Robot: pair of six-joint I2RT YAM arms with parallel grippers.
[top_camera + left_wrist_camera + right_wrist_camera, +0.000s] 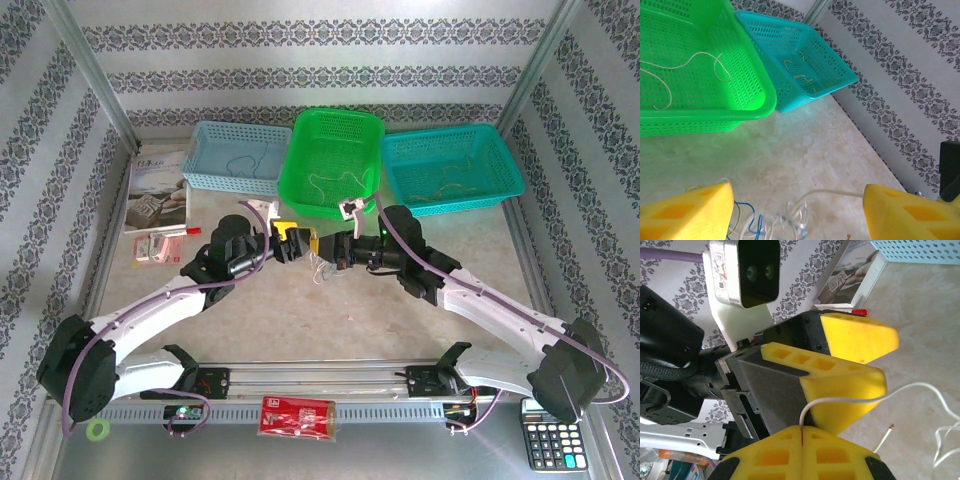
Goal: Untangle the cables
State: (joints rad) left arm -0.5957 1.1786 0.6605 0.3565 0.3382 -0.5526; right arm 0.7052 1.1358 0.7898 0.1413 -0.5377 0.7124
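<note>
Cables point(322, 264) bunched; R pincer point(802, 432) clamps one strand, L pincer point(798, 210) agape.

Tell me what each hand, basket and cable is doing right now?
Left hand, open, cable clump between its fingers.
Right hand, shut on a pale cable.
Cable clump, tangled, between the hands.
Green basket, upright, thin cable inside.
Teal basket, upright, cables inside.
</note>
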